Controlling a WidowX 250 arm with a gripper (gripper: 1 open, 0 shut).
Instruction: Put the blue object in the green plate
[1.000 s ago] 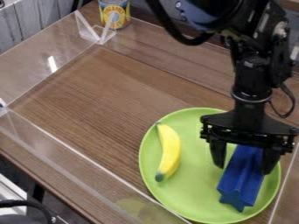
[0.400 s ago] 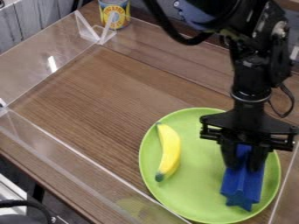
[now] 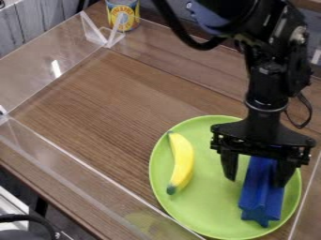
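Note:
The blue object (image 3: 262, 195) is a long ridged block lying on the right half of the green plate (image 3: 213, 211), which sits at the near right of the wooden table. My gripper (image 3: 262, 166) points straight down over the block's far end. Its fingers (image 3: 231, 161) stand open, one on each side of the block, and I see no grip on it. The block's far end is partly hidden behind the fingers.
A yellow banana (image 3: 182, 162) lies on the left part of the plate. Clear plastic walls (image 3: 51, 70) fence the table at the left and back. A yellow can (image 3: 122, 14) stands behind the back wall.
The jaws were open a second ago, narrowed onto the block for a moment, and now stand open again. The block still lies on the plate; the arm has stayed in place.

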